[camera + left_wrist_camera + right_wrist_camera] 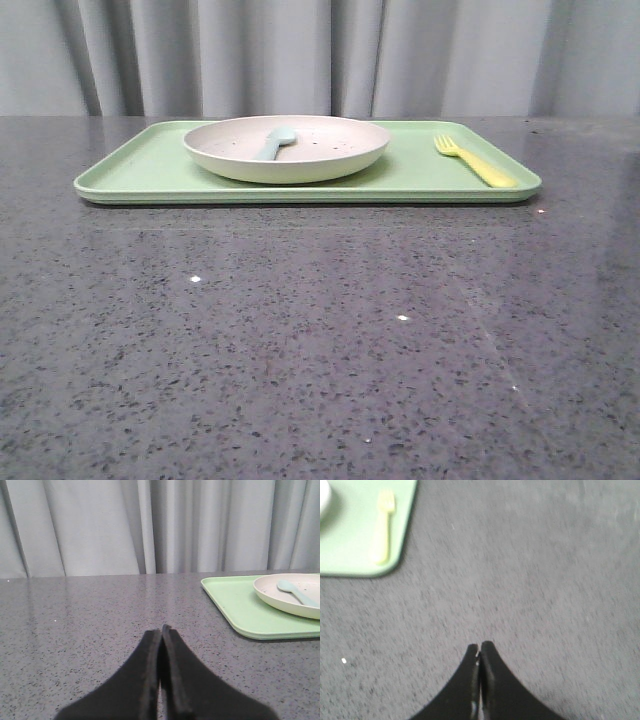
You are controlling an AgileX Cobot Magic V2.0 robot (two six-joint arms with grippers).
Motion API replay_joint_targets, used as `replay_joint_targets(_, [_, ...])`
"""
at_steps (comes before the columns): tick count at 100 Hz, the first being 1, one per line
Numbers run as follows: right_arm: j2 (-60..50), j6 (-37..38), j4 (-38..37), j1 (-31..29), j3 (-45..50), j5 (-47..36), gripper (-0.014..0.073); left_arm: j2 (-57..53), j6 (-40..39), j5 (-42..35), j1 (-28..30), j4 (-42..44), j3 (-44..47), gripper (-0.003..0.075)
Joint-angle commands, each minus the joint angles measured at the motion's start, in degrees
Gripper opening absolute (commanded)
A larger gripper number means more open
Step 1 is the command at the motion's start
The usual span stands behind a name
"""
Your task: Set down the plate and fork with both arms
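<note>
1. A green tray (150,165) lies across the upper middle of the front view, on a grey speckled table (300,350).
2. The plate (330,160) sits on the tray, left of centre, with a pale blue spoon (277,142) lying in it.
3. The fork (478,162) lies flat on the tray's right end, apart from the plate, tines pointing away from the camera.
4. The left gripper (161,630) shows at lower centre of its view, jaws pressed together, holding nothing, over bare table.
5. The right gripper (480,646) likewise has its jaws together and empty; the fork appears at upper left of its view.
</note>
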Motion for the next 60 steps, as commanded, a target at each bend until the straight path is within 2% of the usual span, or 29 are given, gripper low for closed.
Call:
replay_joint_targets(1, [-2.62, -0.66, -1.69, -0.96, 1.46, -10.17, -0.0120, -1.83, -0.43, -5.03, -0.01, 0.00, 0.84, -0.0020])
replay_joint_targets(9, [-5.87, -0.79, -1.21, -2.09, 4.86, -14.37, -0.0120, -1.83, -0.43, -5.03, -0.01, 0.00, 0.84, -0.0020])
replay_joint_targets(23, [-8.65, -0.79, -1.21, -3.03, 8.57, -17.09, -0.0120, -1.83, -0.43, -5.03, -0.01, 0.00, 0.84, -0.0020])
replay_joint_targets(48, [-8.58, -1.02, -1.47, -3.03, 8.78, -19.21, -0.0120, -1.83, -0.43, -5.03, -0.01, 0.00, 0.84, -0.0020])
replay_joint_targets(60, [-8.58, -4.80, 1.20, -3.03, 8.83, -20.57, -0.0120, -1.83, -0.43, -5.03, -0.01, 0.00, 0.84, -0.0020])
